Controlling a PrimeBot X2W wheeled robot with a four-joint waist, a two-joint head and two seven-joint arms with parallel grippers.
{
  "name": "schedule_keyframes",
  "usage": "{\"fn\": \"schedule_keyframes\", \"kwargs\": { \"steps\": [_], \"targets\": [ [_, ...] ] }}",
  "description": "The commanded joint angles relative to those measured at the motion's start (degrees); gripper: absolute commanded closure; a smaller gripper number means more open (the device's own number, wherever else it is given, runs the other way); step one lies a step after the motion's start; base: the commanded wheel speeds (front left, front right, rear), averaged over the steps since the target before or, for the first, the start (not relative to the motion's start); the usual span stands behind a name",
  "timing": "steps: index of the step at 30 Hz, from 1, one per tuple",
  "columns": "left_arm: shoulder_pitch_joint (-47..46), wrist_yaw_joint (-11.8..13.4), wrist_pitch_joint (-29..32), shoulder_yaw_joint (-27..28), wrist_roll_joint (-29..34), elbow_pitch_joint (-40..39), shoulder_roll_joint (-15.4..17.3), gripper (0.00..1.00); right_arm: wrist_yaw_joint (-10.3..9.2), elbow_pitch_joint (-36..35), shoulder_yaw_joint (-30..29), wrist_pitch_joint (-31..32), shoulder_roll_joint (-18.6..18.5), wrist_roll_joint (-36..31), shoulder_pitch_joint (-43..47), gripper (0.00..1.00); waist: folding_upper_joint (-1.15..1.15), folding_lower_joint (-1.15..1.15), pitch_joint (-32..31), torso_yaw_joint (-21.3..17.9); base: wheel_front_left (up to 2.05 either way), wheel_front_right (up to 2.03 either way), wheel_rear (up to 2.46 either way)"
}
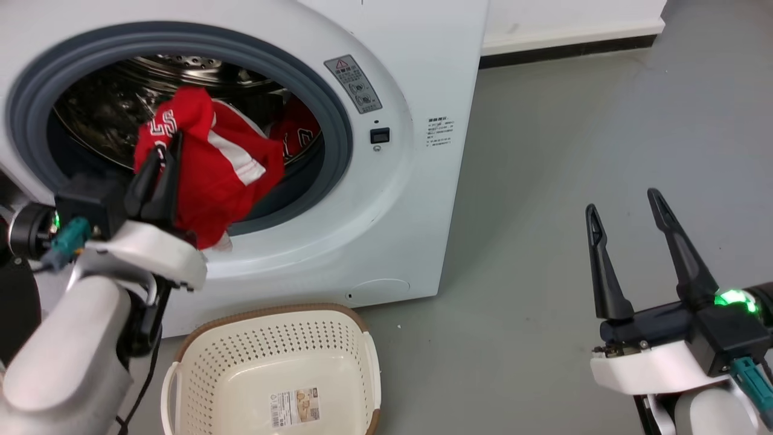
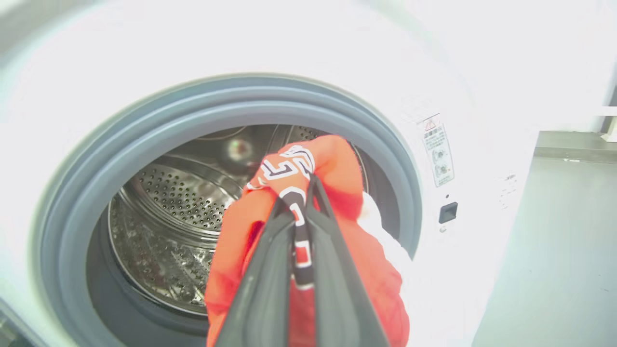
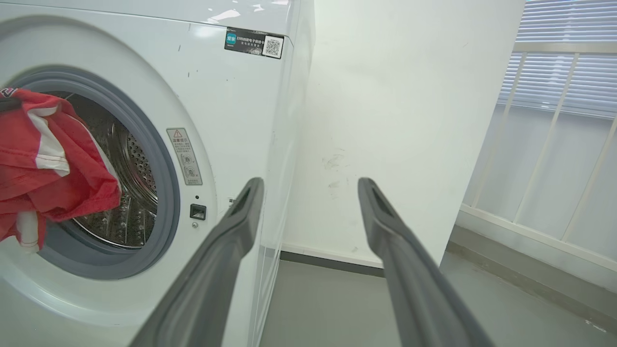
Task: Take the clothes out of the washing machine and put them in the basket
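Observation:
The white washing machine (image 1: 398,199) stands with its round opening uncovered. A red jersey (image 1: 223,175) hangs in front of the grey door ring (image 1: 338,121), pinched near its top by my left gripper (image 1: 166,148), which is shut on the cloth. In the left wrist view that jersey (image 2: 337,173) bunches over the tips of my left gripper (image 2: 301,193). A second red jersey (image 1: 296,136) lies inside the steel drum at the right. The cream basket (image 1: 199,368) sits on the floor below the opening, holding no clothes. My right gripper (image 1: 625,208) hovers open at the lower right, far from the washer.
Grey floor (image 1: 574,151) stretches to the right of the washer. A white wall (image 3: 400,120) with a dark skirting strip stands behind it, and a railing (image 3: 544,144) with blinds is further right. A black cable hangs beside my left arm.

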Motion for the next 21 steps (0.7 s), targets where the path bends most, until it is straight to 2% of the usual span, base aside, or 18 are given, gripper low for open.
{"fn": "schedule_keyframes", "kwargs": {
  "steps": [1, 7, 11, 16, 21],
  "targets": [
    [2.37, 1.24, -0.14, 0.61, 0.60, -3.06, 0.58, 1.00, -0.06, 0.29, -0.11, -0.12, 0.10, 0.59, 1.25, 0.00, 0.00, 0.02, -0.85, 0.44, 0.00, 0.00, 0.00],
    [11.72, 4.96, -0.13, 0.67, 0.79, -12.27, 0.99, 1.00, -0.06, 0.03, 0.09, -0.12, 0.10, 0.29, 1.77, 0.00, 0.00, 0.02, -0.77, 1.01, 0.00, 0.00, 0.00],
    [17.06, 6.12, -0.01, -0.13, -0.58, -13.12, 0.20, 1.00, -0.06, -0.22, 0.05, -0.12, 0.10, 0.30, 1.31, 0.00, 0.00, 0.02, 0.50, 1.12, 0.00, 0.00, 0.00],
    [20.03, 4.75, -0.03, -2.02, -1.20, -7.98, -1.11, 1.00, -0.06, -0.64, 0.29, -0.12, 0.10, 0.48, 0.26, 0.00, 0.00, 0.02, 3.11, 0.58, 0.00, 0.00, 0.00],
    [18.53, 2.12, -0.08, -3.45, -0.85, 0.77, -3.08, 1.00, -0.06, -1.19, 0.18, -0.12, 0.10, -0.20, -0.78, 0.00, 0.00, 0.02, 6.90, -0.27, 0.00, 0.00, 0.00]
  ]
}}
